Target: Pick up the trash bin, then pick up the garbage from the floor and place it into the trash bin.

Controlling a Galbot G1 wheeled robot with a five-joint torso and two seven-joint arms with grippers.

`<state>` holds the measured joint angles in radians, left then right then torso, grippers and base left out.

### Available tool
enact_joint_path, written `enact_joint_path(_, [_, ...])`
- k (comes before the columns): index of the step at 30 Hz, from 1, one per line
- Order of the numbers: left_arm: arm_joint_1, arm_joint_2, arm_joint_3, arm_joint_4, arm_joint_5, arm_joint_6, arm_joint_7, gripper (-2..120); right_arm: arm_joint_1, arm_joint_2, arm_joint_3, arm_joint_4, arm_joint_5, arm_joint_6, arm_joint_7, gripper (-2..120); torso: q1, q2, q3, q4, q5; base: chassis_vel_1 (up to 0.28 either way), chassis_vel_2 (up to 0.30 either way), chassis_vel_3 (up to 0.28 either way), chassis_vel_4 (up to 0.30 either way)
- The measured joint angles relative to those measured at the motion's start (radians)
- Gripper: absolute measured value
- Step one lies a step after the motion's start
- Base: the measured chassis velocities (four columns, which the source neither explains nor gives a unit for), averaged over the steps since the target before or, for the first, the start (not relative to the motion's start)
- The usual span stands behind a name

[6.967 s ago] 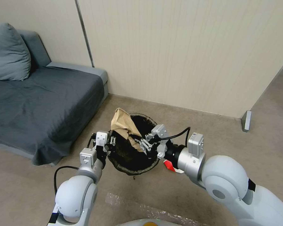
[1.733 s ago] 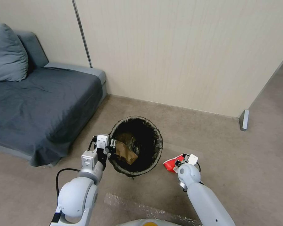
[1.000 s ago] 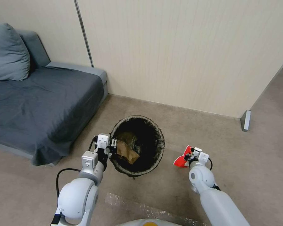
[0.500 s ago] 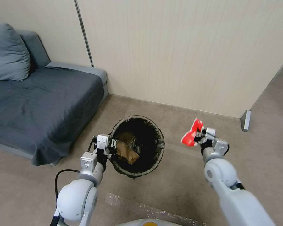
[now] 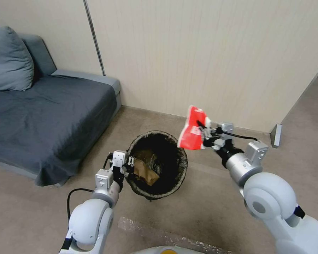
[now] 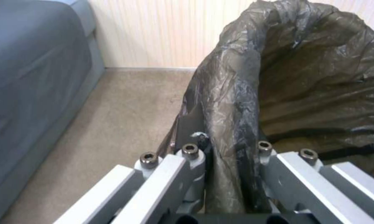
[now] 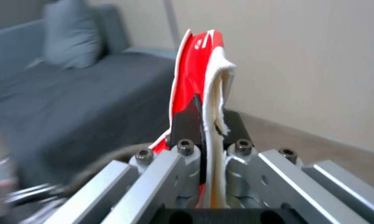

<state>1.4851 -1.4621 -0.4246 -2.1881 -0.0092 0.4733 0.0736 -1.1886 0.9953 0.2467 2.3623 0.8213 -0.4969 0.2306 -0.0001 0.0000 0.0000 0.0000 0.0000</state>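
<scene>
Red-and-white wrapper pinched in right gripper jaws beside trash bin rim.

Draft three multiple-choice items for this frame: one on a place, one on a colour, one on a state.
1. Where is the left gripper?
A. On the sofa
B. Clamped on the trash bin rim
C. On the floor

2. What colour is the wrapper in the right gripper?
A. Green
B. Yellow
C. Red and white

3. What state is the crumpled brown paper in?
A. Inside the bin
B. Lying on the carpet
C. Held by the right gripper

Key:
1 B, the left wrist view shows its fingers pinching the bagged rim.
2 C, both the head and right wrist views show red with white.
3 A, it lies against the dark bag.
</scene>
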Motion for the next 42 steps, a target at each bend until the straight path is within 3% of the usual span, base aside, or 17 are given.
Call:
enact_joint_path(13, [-0.019,-0.012,0.019,0.01,0.002,0.023,-0.011,5,0.079,-0.029,-0.223,-0.044,-0.052,-0.029,-0.044,0,0.0,0.0,0.0,0.0,-0.0001,0.0,0.0,0.0,0.0])
enact_joint_path(20, [-0.019,-0.016,0.014,0.012,0.001,0.023,-0.012,5,0.077,-0.021,-0.253,-0.061,-0.099,-0.068,0.008,2,0.0,0.0,0.0,-0.0001,-0.0001,0.0,0.0,0.0,0.0])
enact_joint_path(23, [-0.019,-0.017,0.013,0.012,0.0,0.022,-0.012,5,0.078,-0.011,-0.254,-0.074,-0.105,-0.072,0.039,17,0.0,0.0,0.0,0.0,0.0,0.0,0.0,0.0,0.0])
enact_joint_path(27, [-0.018,-0.016,0.013,0.011,0.0,0.022,-0.012,5,0.075,-0.008,-0.249,-0.077,-0.107,-0.072,0.043,25,0.0,0.0,0.0,0.0,-0.0001,0.0,0.0,0.0,0.0])
enact_joint_path(30, [-0.017,-0.014,0.014,0.011,0.0,0.021,-0.012,5,0.061,-0.008,-0.245,-0.074,-0.111,-0.072,0.046,43,0.0,0.0,0.0,0.0,-0.0001,0.0,0.0,0.0,0.0])
enact_joint_path(37, [-0.016,-0.012,0.015,0.011,0.0,0.02,-0.012,5,0.045,-0.012,-0.234,-0.066,-0.11,-0.07,0.05,61,0.0,0.0,0.0,-0.0001,-0.0001,0.0,0.0,0.0,0.0])
enact_joint_path(40, [-0.014,-0.013,0.017,0.01,-0.001,0.018,-0.012,5,0.033,-0.015,-0.225,-0.06,-0.113,-0.068,0.051,80,0.0,0.0,0.0,-0.0001,0.0,0.0,0.0,0.0,0.0])
enact_joint_path(42, [-0.013,-0.014,0.017,0.009,-0.001,0.018,-0.012,5,0.032,-0.015,-0.224,-0.06,-0.114,-0.068,0.051,82,0.0,0.0,0.0,0.0,0.0,0.0,0.0,0.0,0.0])
